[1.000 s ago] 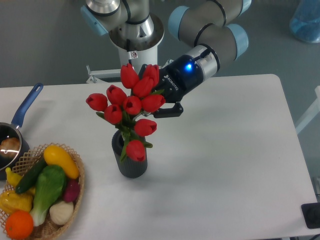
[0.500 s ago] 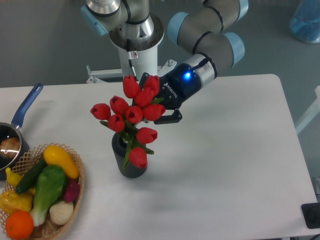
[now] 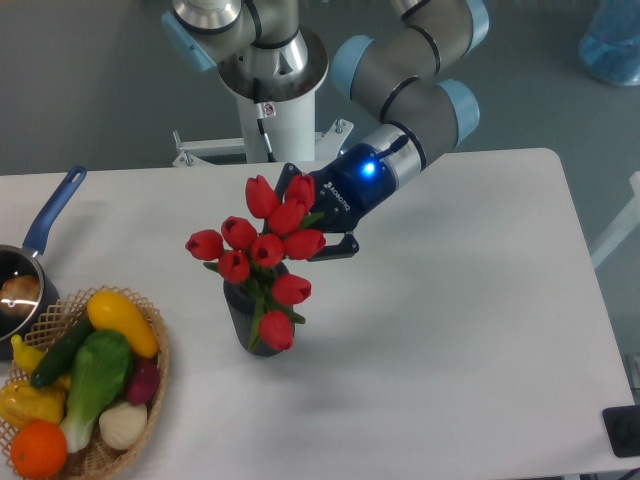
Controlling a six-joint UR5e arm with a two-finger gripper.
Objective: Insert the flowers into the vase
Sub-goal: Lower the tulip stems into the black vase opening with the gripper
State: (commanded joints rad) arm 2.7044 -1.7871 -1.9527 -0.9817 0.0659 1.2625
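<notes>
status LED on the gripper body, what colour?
Blue. It glows on the dark body of the gripper, just behind the flowers, in the fixed camera view.

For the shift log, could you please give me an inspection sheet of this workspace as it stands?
Surface: white table, bare right half.
Job's things: red tulips with stems down in the dark vase; one bud droops over its front.
Clutter: basket of vegetables and blue-handled saucepan at left.
Grippers: gripper behind the blooms; fingers mostly hidden, state unclear.
Cables: black cable at the arm's base, top centre-left.
Surroundings: grey floor, blue object top right.
</notes>
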